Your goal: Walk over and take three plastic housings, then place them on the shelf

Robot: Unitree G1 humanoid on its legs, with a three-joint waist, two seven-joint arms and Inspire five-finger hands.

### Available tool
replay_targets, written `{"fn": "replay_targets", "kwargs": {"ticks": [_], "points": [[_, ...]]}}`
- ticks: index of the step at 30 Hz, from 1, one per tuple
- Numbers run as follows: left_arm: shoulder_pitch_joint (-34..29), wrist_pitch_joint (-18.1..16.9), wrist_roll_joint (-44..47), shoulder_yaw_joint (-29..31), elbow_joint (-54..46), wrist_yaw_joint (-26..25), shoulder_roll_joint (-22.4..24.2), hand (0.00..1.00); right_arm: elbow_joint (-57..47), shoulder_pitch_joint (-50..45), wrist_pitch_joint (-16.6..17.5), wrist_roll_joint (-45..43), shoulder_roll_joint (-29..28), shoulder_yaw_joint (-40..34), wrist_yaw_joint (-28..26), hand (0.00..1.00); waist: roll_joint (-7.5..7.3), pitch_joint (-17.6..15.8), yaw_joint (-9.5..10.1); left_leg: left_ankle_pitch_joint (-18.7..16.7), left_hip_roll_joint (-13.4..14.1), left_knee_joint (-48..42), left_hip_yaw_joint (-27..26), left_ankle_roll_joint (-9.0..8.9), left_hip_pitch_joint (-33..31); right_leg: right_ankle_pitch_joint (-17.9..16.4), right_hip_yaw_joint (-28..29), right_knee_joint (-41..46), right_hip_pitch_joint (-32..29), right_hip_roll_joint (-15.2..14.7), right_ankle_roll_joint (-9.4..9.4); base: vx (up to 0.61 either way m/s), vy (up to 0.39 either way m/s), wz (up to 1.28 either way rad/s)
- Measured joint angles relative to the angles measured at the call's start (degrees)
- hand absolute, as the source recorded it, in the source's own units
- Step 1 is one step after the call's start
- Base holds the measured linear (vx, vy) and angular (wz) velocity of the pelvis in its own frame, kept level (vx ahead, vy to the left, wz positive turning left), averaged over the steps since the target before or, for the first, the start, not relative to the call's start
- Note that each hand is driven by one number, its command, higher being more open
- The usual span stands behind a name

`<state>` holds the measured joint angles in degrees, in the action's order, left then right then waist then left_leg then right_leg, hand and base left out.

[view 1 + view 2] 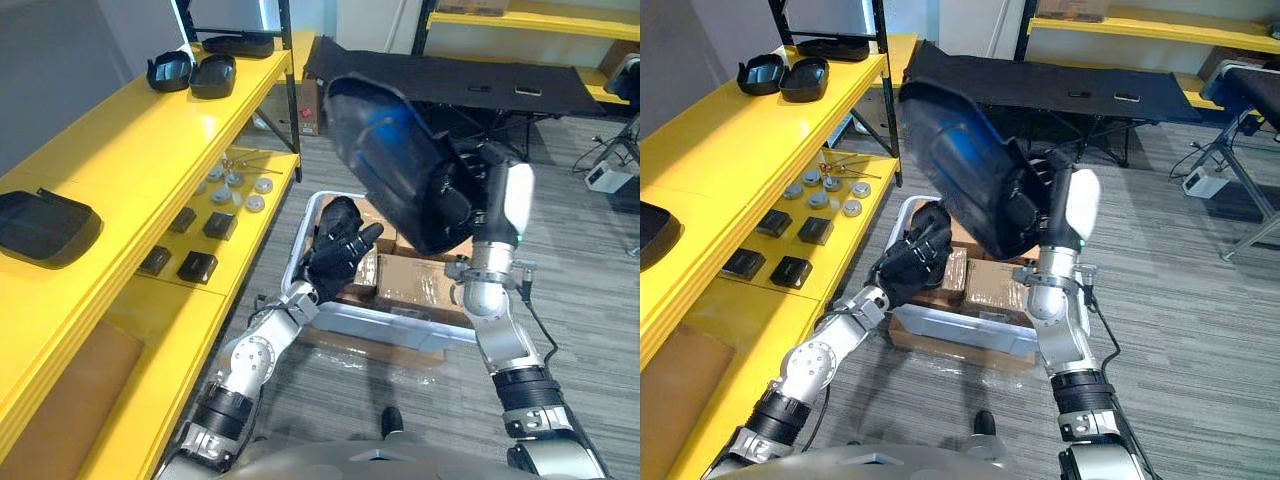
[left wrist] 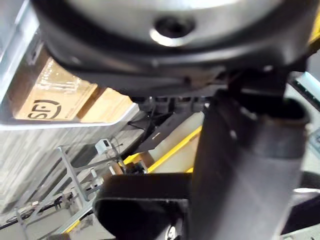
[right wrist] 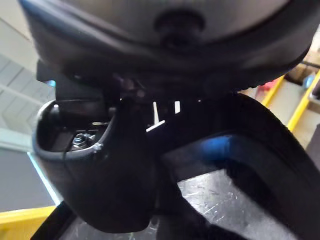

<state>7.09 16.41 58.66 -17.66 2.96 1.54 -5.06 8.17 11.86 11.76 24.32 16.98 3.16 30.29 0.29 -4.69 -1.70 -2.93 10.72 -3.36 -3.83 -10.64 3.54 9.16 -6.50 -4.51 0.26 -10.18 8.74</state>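
Nearest, the left robot hand (image 1: 338,248) hangs low with its fingers relaxed and spread, holding nothing, above the grey bin (image 1: 400,325) of cardboard boxes (image 1: 420,280) on the floor. Beside it and higher, the right robot hand (image 1: 500,200) has its fingers curled round one end of a large black plastic housing (image 1: 390,160), raised in the air and tilted, well clear of the bin.

To the robot's left runs the yellow shelf (image 1: 130,150). One housing (image 1: 42,227) lies at the near end of its top board, and three housings (image 1: 213,76) sit by the far end. The middle between them is bare.

The step in hand looks like a handover to the left hand. The next move calls for closing the left hand on the held piece, then loosening the right hand's fingers.
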Motion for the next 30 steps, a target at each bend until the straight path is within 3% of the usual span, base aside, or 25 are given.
{"fn": "replay_targets", "kwargs": {"ticks": [11,19,20,22,26,30], "points": [[1.8,-1.6,0.3,-4.9,1.1,2.8,-0.5,1.0,1.3,0.0,0.0,-0.1,-2.0,5.8,-0.1,0.0,-1.31,0.8,0.09,0.0,0.0,0.1,0.1,0.08,0.0,0.0,-0.1,0.0,0.1,0.0,-0.02,0.0,0.0,0.0],[2.1,-9.2,0.3,-5.6,1.0,-2.2,-0.3,1.0,2.1,0.0,0.0,-0.2,-3.4,7.9,-1.8,0.0,-1.48,0.9,0.04,0.0,0.0,-0.2,0.3,0.09,0.0,0.0,-0.2,0.0,0.3,0.0,-0.02,0.0,0.0,0.0],[2.1,-10.4,1.5,-5.5,1.0,-3.5,-0.2,0.0,2.7,-0.1,0.0,-0.3,-4.0,8.2,-1.8,0.0,-1.74,1.0,0.07,-0.1,0.0,-0.2,0.3,0.09,0.0,0.0,-0.2,0.0,0.3,0.0,-0.02,0.0,0.0,0.0],[2.1,-11.6,1.8,-5.4,1.1,-5.0,-0.2,0.0,2.9,-0.3,0.0,-0.3,-4.5,8.6,-1.9,0.0,-2.0,1.1,0.09,-0.1,0.0,-0.2,0.3,0.1,0.0,0.0,-0.2,0.0,0.3,0.0,-0.02,0.0,0.0,0.0],[2.1,-18.6,1.0,-3.0,1.1,-11.7,1.8,0.0,2.9,-1.1,0.0,-0.3,-6.8,10.1,-2.1,0.0,-2.87,1.0,0.07,-0.2,0.0,-0.3,0.4,0.1,0.0,0.0,-0.2,0.0,0.4,0.0,-0.02,0.0,0.0,0.0],[2.1,-20.5,-2.9,-1.5,1.1,-14.1,2.5,0.0,2.9,-1.1,0.0,-0.3,-8.4,10.7,-2.1,0.0,-3.21,1.0,0.16,-0.2,0.0,-0.4,0.4,0.09,0.0,0.0,-0.3,0.0,0.5,0.0,-0.03,0.0,0.0,0.0]]}}
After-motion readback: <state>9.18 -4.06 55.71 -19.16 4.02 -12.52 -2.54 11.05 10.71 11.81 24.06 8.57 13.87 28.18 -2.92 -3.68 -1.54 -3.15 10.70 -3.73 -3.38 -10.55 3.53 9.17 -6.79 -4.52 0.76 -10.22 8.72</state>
